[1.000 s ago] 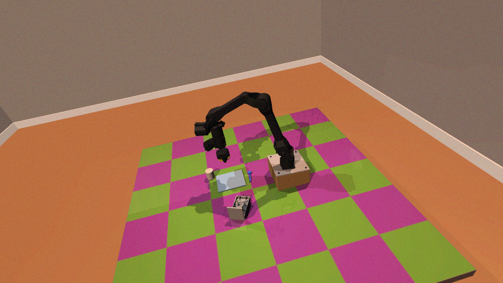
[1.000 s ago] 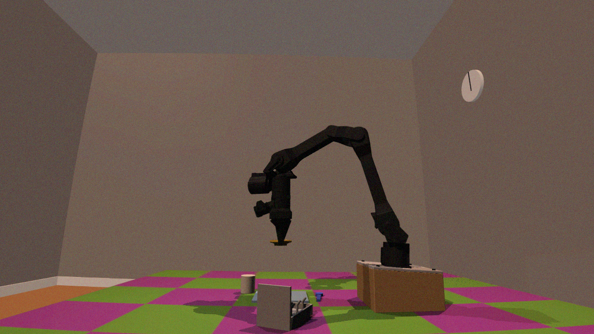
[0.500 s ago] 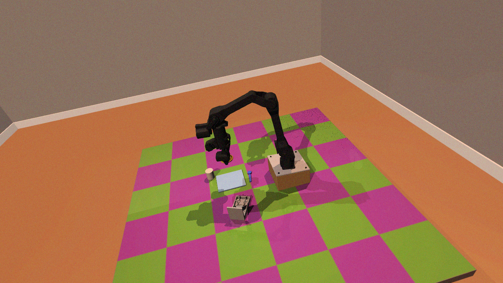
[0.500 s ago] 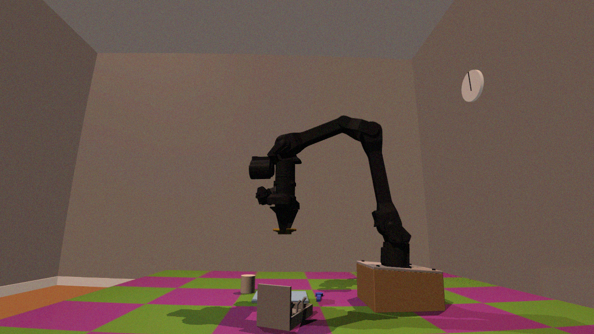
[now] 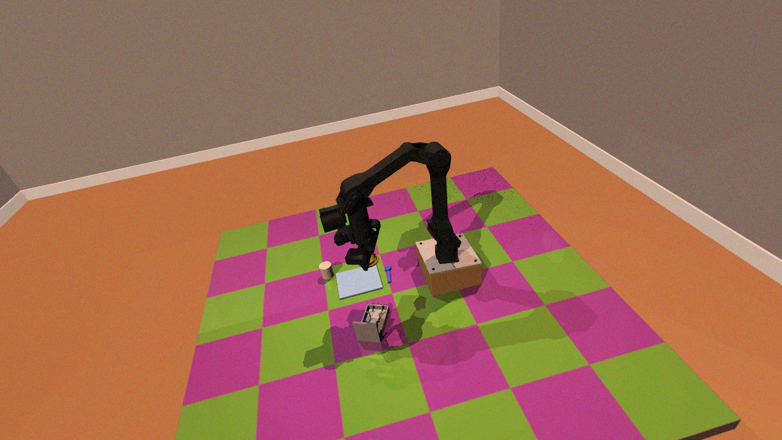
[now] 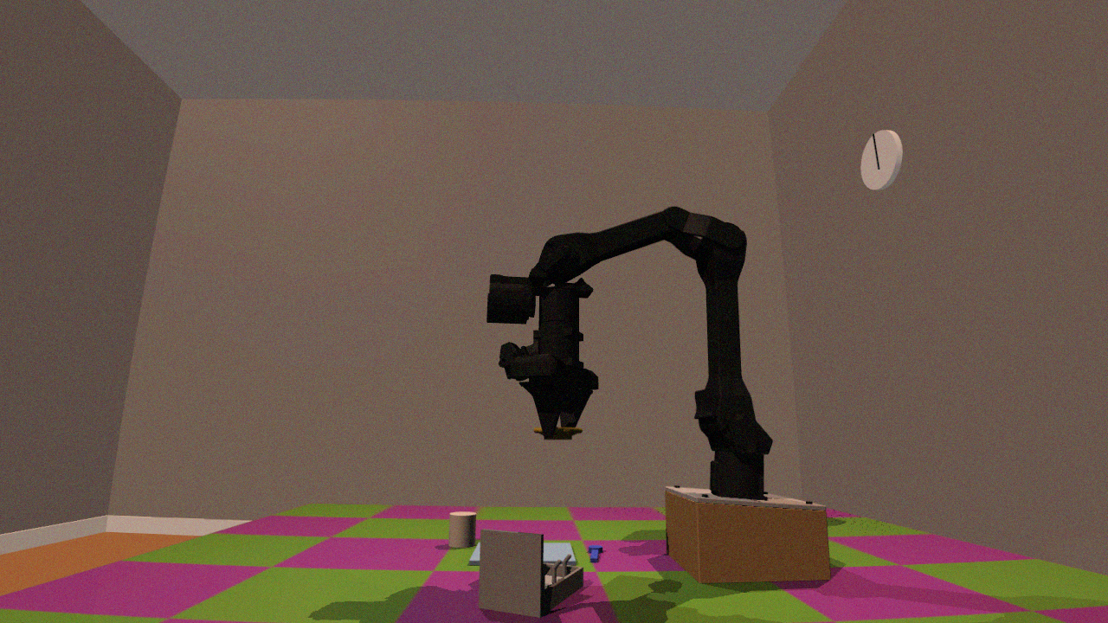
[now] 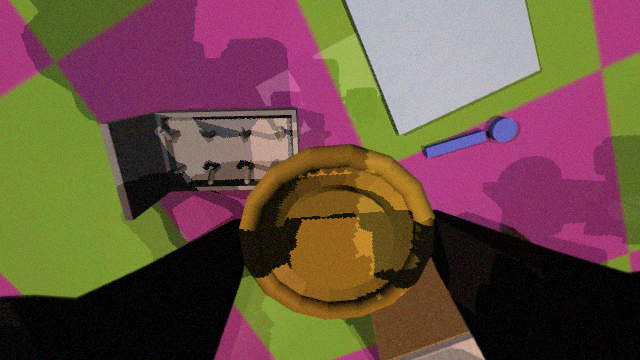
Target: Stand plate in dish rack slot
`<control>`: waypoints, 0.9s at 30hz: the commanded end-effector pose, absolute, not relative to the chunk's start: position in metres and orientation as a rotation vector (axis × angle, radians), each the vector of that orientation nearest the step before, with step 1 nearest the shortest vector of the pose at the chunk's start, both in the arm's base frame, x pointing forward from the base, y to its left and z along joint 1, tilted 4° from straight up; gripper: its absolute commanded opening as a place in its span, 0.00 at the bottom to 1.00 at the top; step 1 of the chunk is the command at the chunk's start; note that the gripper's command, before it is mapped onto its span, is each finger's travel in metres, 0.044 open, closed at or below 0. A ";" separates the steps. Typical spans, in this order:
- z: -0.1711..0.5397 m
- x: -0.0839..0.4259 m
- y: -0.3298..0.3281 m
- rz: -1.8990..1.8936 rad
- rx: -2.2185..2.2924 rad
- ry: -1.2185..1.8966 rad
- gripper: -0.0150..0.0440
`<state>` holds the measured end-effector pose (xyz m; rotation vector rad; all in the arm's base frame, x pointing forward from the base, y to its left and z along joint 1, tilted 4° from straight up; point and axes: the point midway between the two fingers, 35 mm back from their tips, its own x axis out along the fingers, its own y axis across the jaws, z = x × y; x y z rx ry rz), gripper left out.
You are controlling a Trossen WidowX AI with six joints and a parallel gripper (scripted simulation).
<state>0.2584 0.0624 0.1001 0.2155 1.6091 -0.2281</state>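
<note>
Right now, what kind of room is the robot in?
Probably a bare practice room, not a kitchen: plain grey walls, a wall clock, an orange floor with a pink-and-green checkered mat, and a small dish rack standing on it.

The gripper (image 6: 559, 430), clamped on the plate (image 7: 332, 231), hangs high above the checkered mat (image 5: 547, 350) with open air on all sides. Below stand four low obstacles near the mat's middle: the dish rack (image 5: 371, 321), with a tall solid panel on one end and open from above; the pale blue board (image 5: 358, 282); the blue spoon (image 5: 388, 272) beside it; the beige cylinder (image 5: 325, 270) toward the left edge. The base box (image 5: 449, 269) blocks the right.
</note>
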 end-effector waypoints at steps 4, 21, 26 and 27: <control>0.079 0.262 0.069 -0.054 0.215 1.649 0.25; 0.027 0.271 0.083 0.495 0.214 1.579 0.25; 0.016 0.272 0.085 0.645 0.213 1.507 0.25; 0.013 0.272 0.086 0.673 0.213 1.491 0.25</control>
